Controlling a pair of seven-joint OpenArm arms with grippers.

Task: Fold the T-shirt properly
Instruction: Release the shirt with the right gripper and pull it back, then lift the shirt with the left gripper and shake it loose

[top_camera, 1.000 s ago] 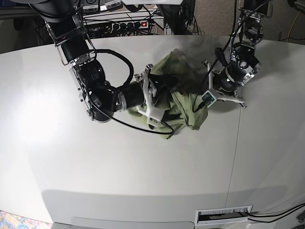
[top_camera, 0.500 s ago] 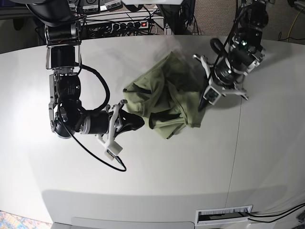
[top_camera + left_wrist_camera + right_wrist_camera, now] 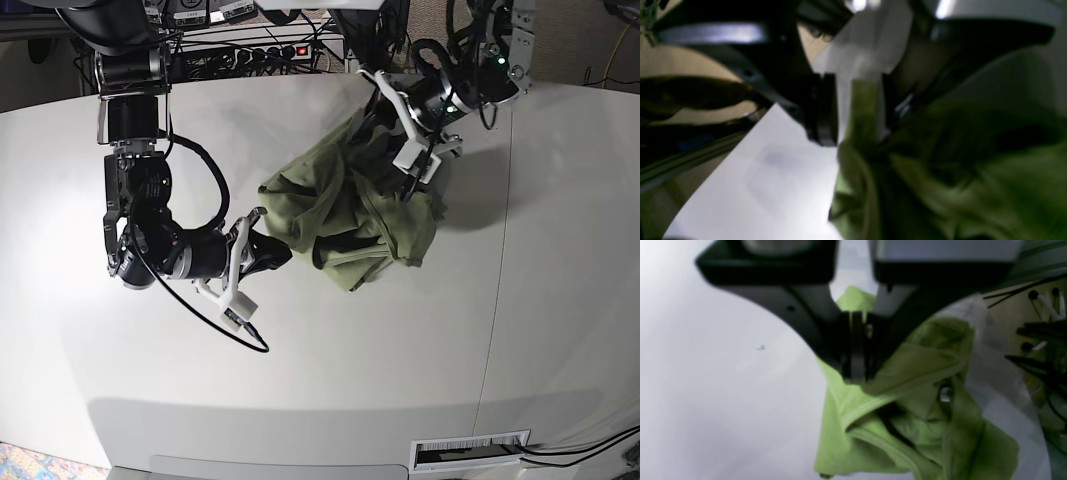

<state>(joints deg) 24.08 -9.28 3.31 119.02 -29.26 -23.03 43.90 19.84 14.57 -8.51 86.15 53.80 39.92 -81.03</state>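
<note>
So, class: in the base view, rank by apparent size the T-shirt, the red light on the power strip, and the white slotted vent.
1. T-shirt
2. White slotted vent
3. Red light

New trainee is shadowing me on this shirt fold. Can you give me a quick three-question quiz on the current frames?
1. True or false: the T-shirt lies flat and spread out on the table.
2. Which gripper is clamped on the cloth's edge: A) left gripper, B) right gripper, C) neither?
3. Fill in: in the left wrist view, a strip of green cloth runs ____ the spread fingers.

Key
1. False: it is a crumpled heap.
2. C: the right one's jaws are shut on nothing, and the left one's are part open.
3. Between; it is not gripped.
</note>
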